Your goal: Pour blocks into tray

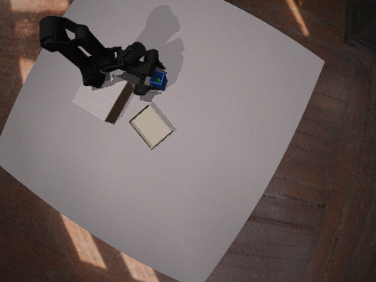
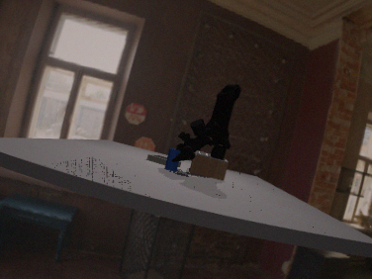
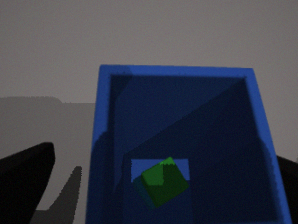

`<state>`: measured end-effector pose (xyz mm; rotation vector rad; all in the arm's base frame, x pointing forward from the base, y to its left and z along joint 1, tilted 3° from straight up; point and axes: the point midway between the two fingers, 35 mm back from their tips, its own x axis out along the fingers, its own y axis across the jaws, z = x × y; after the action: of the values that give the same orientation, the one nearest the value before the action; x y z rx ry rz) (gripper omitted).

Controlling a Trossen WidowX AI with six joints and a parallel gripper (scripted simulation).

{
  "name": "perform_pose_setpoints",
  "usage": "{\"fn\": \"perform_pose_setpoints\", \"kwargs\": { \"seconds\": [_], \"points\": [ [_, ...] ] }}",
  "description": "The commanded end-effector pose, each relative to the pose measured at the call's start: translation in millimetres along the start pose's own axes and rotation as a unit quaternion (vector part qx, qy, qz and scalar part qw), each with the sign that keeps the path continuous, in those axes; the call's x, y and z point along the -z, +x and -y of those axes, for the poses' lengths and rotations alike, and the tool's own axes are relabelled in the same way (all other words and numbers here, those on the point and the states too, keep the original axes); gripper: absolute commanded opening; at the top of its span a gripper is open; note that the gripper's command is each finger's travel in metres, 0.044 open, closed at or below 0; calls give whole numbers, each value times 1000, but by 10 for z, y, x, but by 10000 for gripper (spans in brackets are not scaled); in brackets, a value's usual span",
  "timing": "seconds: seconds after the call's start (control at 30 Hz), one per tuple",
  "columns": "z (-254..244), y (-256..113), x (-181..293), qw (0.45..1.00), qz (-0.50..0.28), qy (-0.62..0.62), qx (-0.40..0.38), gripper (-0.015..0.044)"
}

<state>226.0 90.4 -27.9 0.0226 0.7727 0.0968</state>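
The blue square cup (image 1: 159,85) (image 2: 171,162) (image 3: 175,71) stands upright on the table. A green block (image 1: 158,80) (image 3: 162,182) lies inside near its bottom; a lighter blue patch beside it may be another block or lit cup floor. My gripper (image 1: 154,79) (image 3: 145,152) is open and empty, with one finger on each side of the cup. In the wrist view the cup fills most of the space between the fingers, and its near part is cut off. The shallow cream tray (image 1: 151,126) (image 2: 156,158) lies close by and looks empty in the top view.
A box with a pale top (image 1: 92,104) and a brown side (image 1: 119,104) (image 2: 209,166) stands beside the tray, under the arm. The grey table (image 1: 215,160) (image 2: 124,178) extends beyond the cup and tray to its edges.
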Motion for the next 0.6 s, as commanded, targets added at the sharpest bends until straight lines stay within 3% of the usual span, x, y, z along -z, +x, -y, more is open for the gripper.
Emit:
{"fn": "perform_pose_setpoints", "kwargs": {
  "seconds": [0.0,0.13,0.57],
  "points": [
    [0,51,3,1000,0,-1,-1,414],
    [0,57,4,1000,0,-1,-1,328],
    [0,57,4,1000,0,-1,-1,313]
  ]
}}
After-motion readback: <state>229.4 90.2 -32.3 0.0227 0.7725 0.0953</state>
